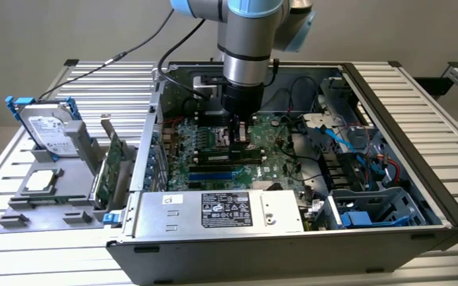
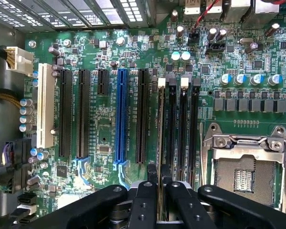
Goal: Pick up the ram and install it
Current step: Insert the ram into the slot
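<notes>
Labels on the power supply point(image 1: 225, 210) and hard drive point(image 1: 48, 128), plus motherboard point(image 2: 105, 138) print, are illegible.

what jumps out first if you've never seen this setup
The arm reaches down into the open computer case, its gripper over the green motherboard. The wrist view shows the ram clamped edge-on in it, lined along the black memory slots. A hard drive stands outside, at the exterior view's left.

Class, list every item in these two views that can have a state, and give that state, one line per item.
gripper: shut on the ram
ram: gripped, edge-on at the memory slots; seating unclear
computer case: open
blue expansion slot: empty
processor socket: empty
hard drive: upright in its holder, outside the case
</notes>
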